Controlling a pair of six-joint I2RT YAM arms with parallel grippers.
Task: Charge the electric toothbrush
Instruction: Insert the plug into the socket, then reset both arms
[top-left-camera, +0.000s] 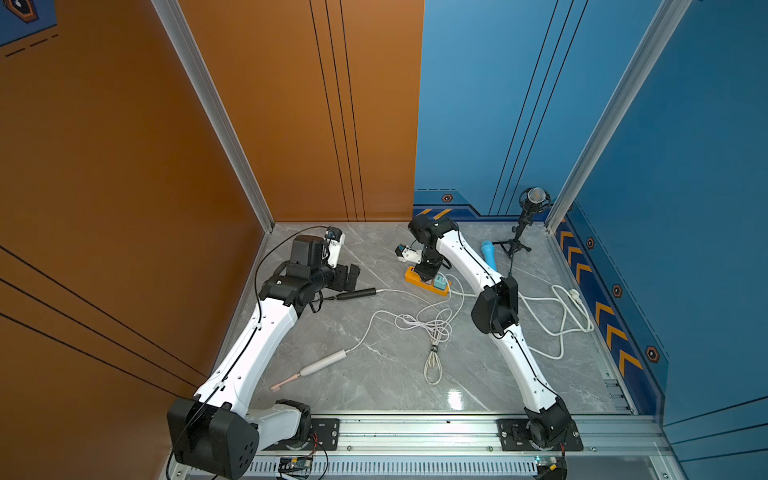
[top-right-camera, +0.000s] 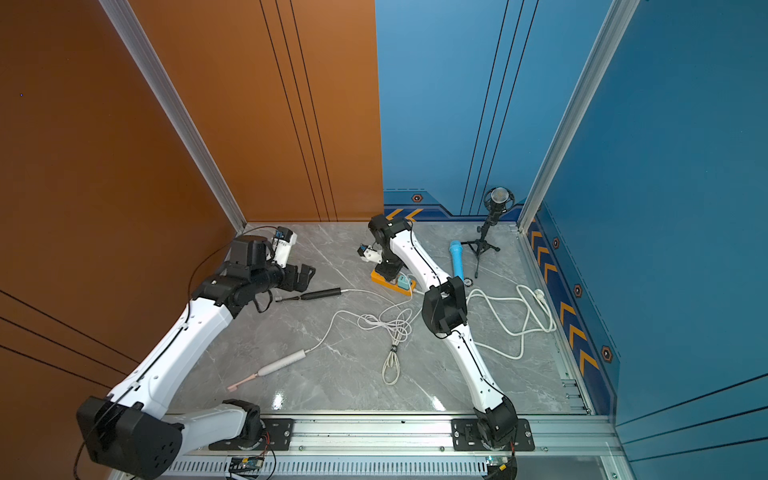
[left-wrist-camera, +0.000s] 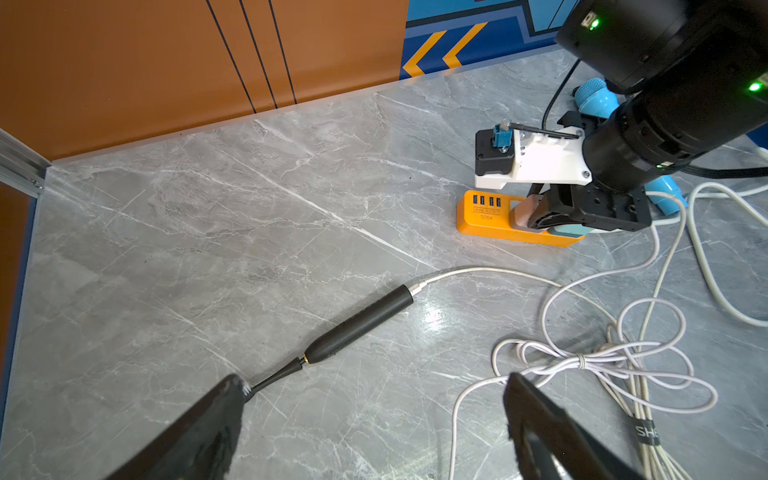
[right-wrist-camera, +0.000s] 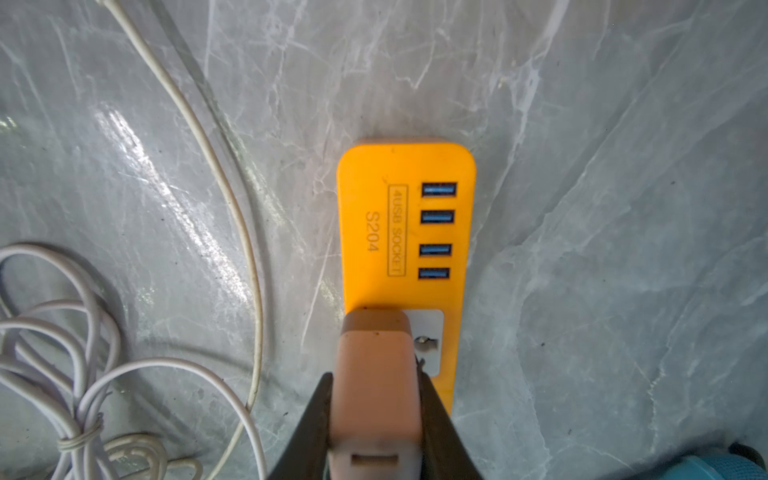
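Pinched between the fingers of the right gripper (right-wrist-camera: 374, 376), a pinkish plug adapter (right-wrist-camera: 374, 357) fills the foreground of the right wrist view; it stands over the socket end of an orange power strip (right-wrist-camera: 399, 232), four blue USB ports beyond it; whether its pins are seated cannot be told. A teal adapter (top-left-camera: 439, 284) sits on the strip just beside that gripper, a little right of centre in both top views. Lower, centre-left of the frame, the white electric toothbrush (top-left-camera: 326, 360) with its pink head lies flat on the grey marble table (top-left-camera: 374, 386), well apart from both grippers; a lead runs from its base toward a tangle of white cable (left-wrist-camera: 579, 359). The left gripper (top-left-camera: 348, 277), left of centre, hovers with jaws spread wide and nothing between them; a black toothbrush (left-wrist-camera: 361, 322) lies just below it, also cabled.
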